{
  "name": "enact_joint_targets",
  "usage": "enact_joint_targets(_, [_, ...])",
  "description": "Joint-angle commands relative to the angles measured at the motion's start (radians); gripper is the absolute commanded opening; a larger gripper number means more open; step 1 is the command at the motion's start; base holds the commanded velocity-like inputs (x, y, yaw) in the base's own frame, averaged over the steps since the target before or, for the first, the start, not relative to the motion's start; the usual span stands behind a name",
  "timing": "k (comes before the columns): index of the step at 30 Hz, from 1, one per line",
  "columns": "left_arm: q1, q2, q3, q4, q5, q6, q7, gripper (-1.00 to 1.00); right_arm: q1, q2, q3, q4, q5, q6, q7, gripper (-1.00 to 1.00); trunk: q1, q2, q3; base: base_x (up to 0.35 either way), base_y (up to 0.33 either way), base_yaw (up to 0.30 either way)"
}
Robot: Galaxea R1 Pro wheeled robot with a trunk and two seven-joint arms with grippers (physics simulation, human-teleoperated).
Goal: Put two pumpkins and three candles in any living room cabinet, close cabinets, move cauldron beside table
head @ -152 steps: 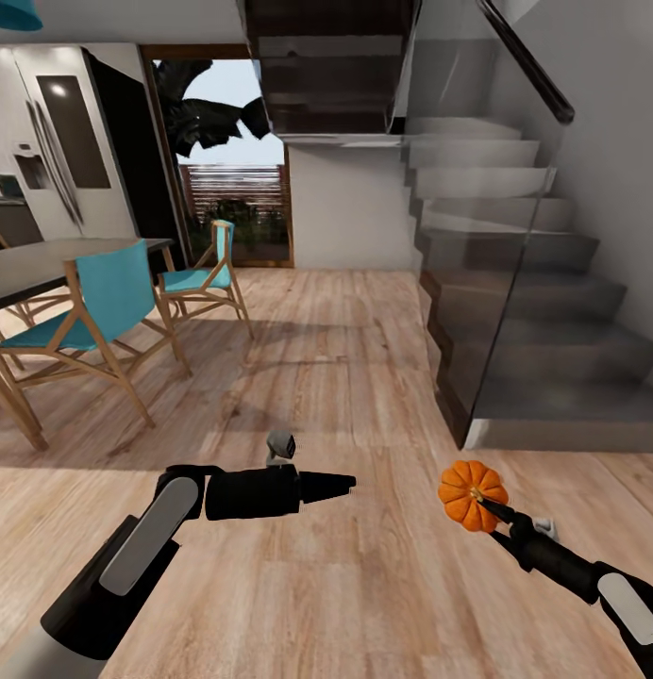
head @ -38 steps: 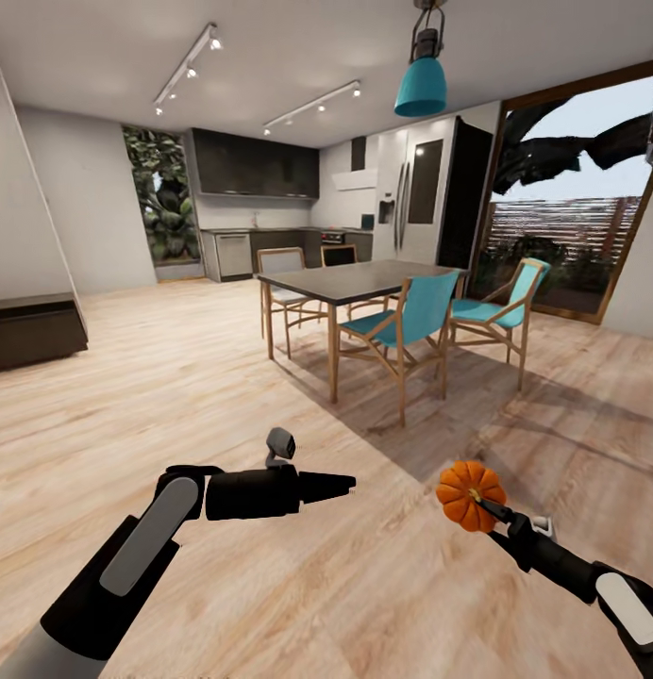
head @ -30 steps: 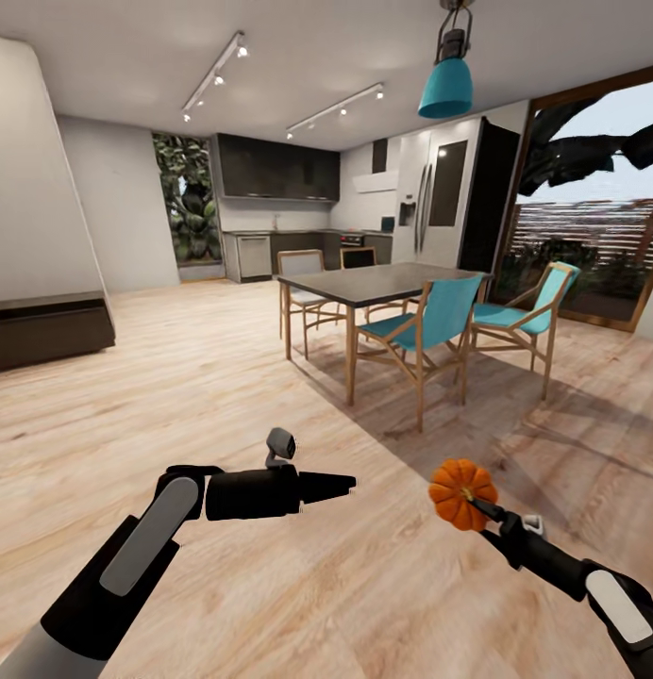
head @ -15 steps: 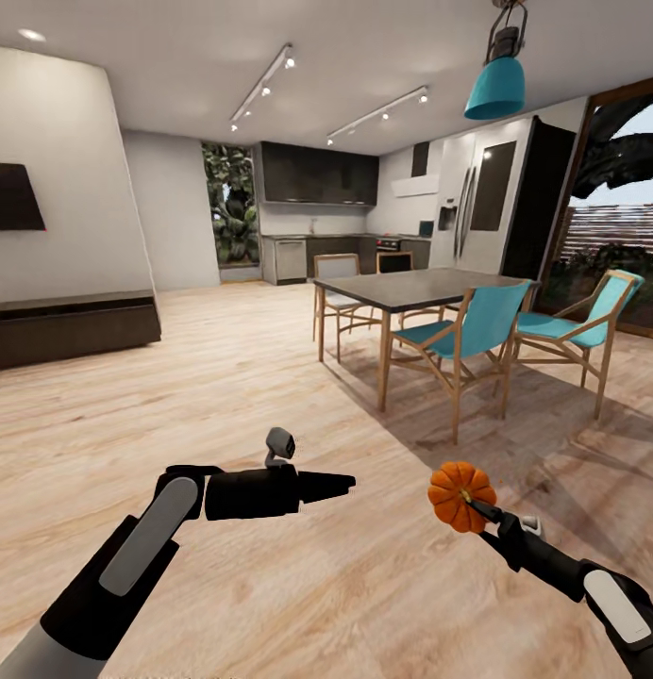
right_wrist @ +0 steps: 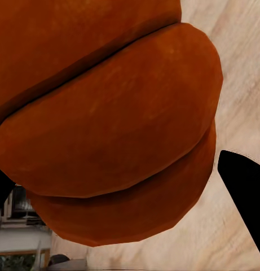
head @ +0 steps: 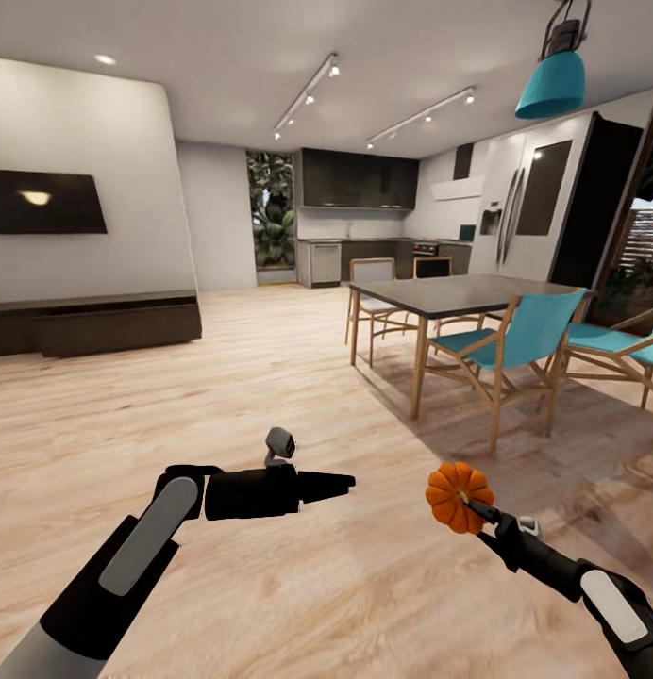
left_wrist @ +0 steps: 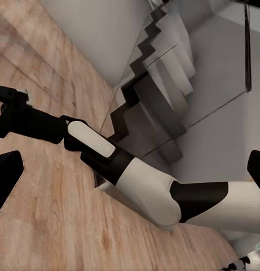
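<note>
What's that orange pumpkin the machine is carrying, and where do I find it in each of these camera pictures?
Head view: the pumpkin sits low and right of centre, held at the tip of the right gripper above the wooden floor.
Right wrist view: the pumpkin looms huge and close, orange ribs across most of the picture.
Left wrist view: I can't find it there.
Shared landmark: the pale wooden floor, which also shows in the left wrist view.

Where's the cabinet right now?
Head view, far left: the cabinet sits against the wall under the TV, across open floor from the dining table.
</note>
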Motion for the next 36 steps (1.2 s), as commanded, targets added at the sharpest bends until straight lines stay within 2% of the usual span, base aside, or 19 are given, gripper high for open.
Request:
enact_joint_targets(1, [-0.001, 0.000, -0.001, 0.001, -0.006, 0.001, -0.008, 1.00, -0.001, 0.000, -0.003, -0.001, -0.015, 0.012, -0.002, -1.00, 0.000, 0.000, 0.000, 0.000, 0.000, 0.253])
enact_joint_targets(11, [-0.001, 0.001, -0.001, 0.001, -0.006, 0.001, -0.009, 1.00, -0.002, 0.011, -0.003, -0.001, -0.015, 0.011, -0.040, -1.00, 0.000, 0.000, 0.008, 0.000, 0.000, 0.253])
enact_joint_targets(36, [-0.001, 0.000, 0.000, 0.001, -0.006, 0.001, -0.009, 1.00, -0.002, 0.015, -0.003, -0.001, -0.015, 0.010, -0.043, -1.00, 0.000, 0.000, 0.027, 0.000, 0.000, 0.253])
